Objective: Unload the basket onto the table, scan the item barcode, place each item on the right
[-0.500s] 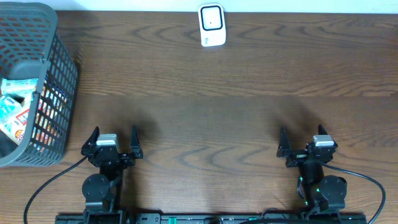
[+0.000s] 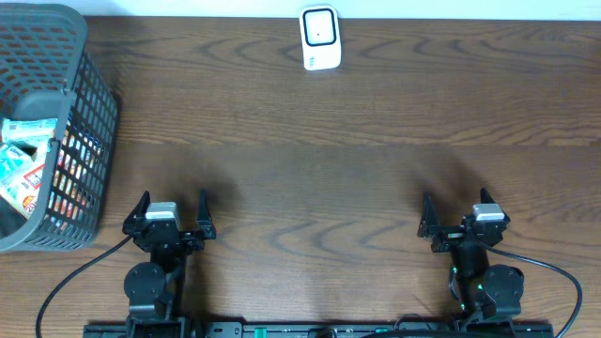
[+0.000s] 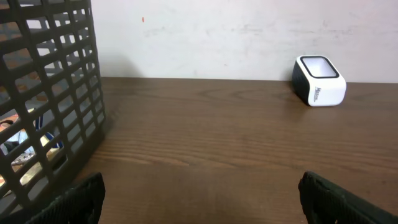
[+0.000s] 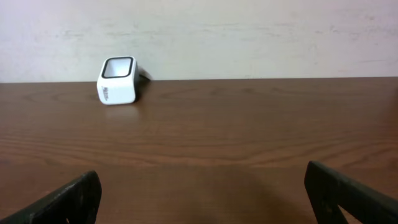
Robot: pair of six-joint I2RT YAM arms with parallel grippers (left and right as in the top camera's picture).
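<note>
Several packaged items point(image 2: 21, 161) lie in a dark mesh basket point(image 2: 98, 120) at the table's left edge; no barcode can be made out. The white barcode scanner point(image 2: 319, 38) stands at the far middle of the table. My left gripper point(image 2: 173, 201) rests at the near edge, right of the basket, open and holding nothing. At the near right my right gripper point(image 2: 456, 201) is also open and holds nothing. In the left wrist view the basket point(image 3: 56, 93) fills the left side, the scanner point(image 3: 319, 81) is far right, and the gripper point(image 3: 200, 199) spans bare wood. The right wrist view shows the scanner point(image 4: 118, 81) far left beyond that gripper point(image 4: 202, 196).
The brown wooden table point(image 2: 329, 160) runs to a pale wall behind the scanner. Cables trail from both grippers to the near edge. The basket's tall mesh wall point(image 3: 74, 124) stands close to the left of my left gripper.
</note>
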